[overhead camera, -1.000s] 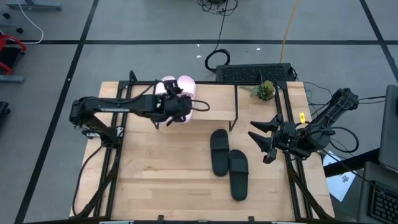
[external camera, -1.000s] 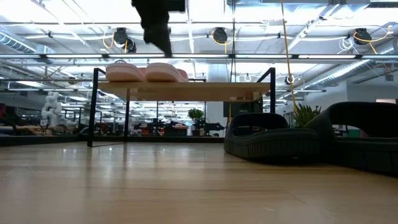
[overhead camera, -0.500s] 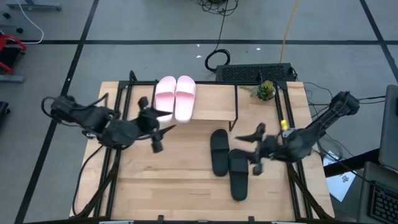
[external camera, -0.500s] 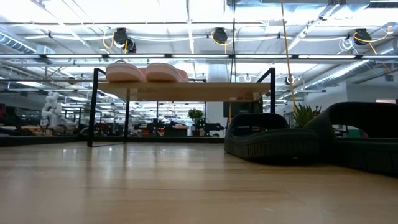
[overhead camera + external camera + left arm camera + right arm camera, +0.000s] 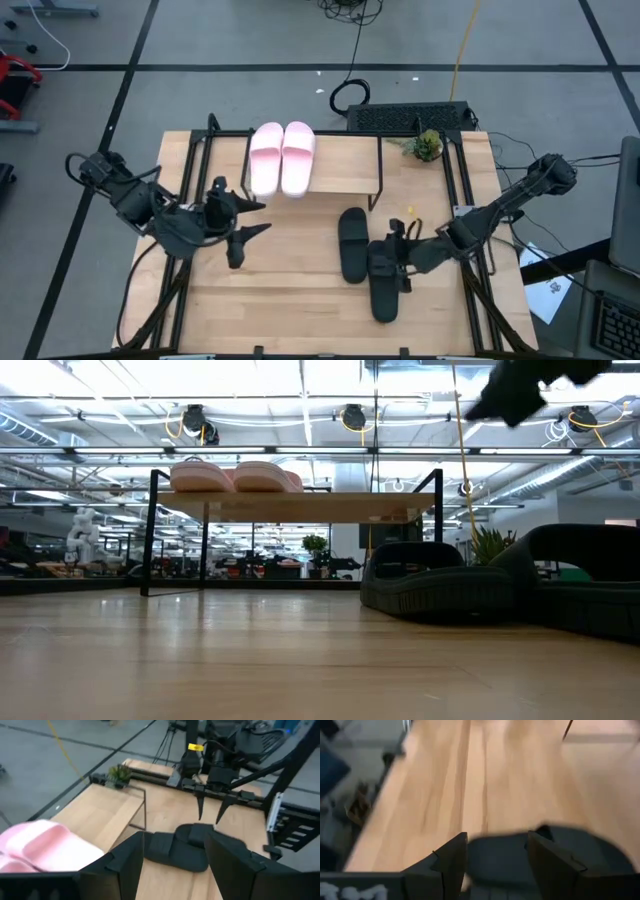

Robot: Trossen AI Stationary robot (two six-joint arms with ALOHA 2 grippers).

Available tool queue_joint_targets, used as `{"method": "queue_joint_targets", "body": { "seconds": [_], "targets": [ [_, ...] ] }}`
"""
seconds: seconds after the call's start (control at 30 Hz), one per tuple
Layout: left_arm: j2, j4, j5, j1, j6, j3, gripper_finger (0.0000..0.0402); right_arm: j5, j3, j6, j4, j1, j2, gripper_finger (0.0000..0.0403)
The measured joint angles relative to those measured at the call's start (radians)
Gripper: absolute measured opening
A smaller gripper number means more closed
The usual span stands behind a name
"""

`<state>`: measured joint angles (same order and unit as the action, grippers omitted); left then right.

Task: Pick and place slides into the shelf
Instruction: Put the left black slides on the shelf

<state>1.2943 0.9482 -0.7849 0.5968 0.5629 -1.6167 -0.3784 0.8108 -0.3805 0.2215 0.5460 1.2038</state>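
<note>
At the left of the table the left gripper (image 5: 240, 222) hangs above bare wood with its two dark fingers parted and nothing between them. Just beyond its fingertips, up on the shelf (image 5: 345, 168), a low rack with a light wooden board and thin black metal legs, rests the pale pink pair of wide-strapped slip-on slides (image 5: 281, 158), side by side and touching, at the board's left end. In the low view they sit flat on the board, soft rounded straps upward.

Further right, the two matte black slip-on slides (image 5: 366, 263) lie on the tabletop in front of the shelf, close together and staggered, one nearer the shelf than the other. Their straps are broad and arched, with a dull, slightly grippy-looking surface.

The right gripper (image 5: 399, 262) is over the nearer black slide, fingers spread wide and empty; its wrist camera shows the other slide's dark rounded body (image 5: 540, 860) directly ahead, between the two fingers.

The step in hand appears to be picking up the black slide nearer the shelf. To do it well, the gripper should probably come down with one finger on each side of the strap or the sole's edge, centred so the slide does not swing when lifted, and close only once the fingers are well past the rim. The neighbouring slide lies just beside the fingers, so a straight descent would avoid nudging it. The board to the right of the pink pair looks free for it.
</note>
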Motion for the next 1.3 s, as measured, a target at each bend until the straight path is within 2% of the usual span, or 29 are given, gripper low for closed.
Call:
{"method": "queue_joint_targets", "body": {
  "seconds": [0.07, 0.2, 0.4, 0.63, 1.3],
  "targets": [
    [0.01, 0.01, -0.001, -0.003, 0.019, 0.0, 0.0211, 0.04, 0.0, 0.004, 0.06, -0.028, 0.015, 0.0194],
    [0.025, 0.027, 0.0, -0.007, 0.028, 0.0, 0.0211, 0.043, 0.0, 0.032, 0.105, -0.085, 0.049, 0.0194],
    [0.028, 0.041, -0.001, -0.022, 0.03, 0.0, 0.0211, 0.096, 0.002, 0.052, 0.121, -0.151, 0.135, 0.0194],
    [0.028, 0.055, 0.0, -0.041, 0.026, 0.0, 0.0211, 0.096, 0.002, 0.026, 0.121, -0.202, 0.23, 0.0194],
    [0.028, 0.161, 0.001, -0.053, 0.024, 0.001, 0.0211, 0.094, 0.001, 0.025, 0.12, -0.326, 0.256, 0.0194]
  ]
}}
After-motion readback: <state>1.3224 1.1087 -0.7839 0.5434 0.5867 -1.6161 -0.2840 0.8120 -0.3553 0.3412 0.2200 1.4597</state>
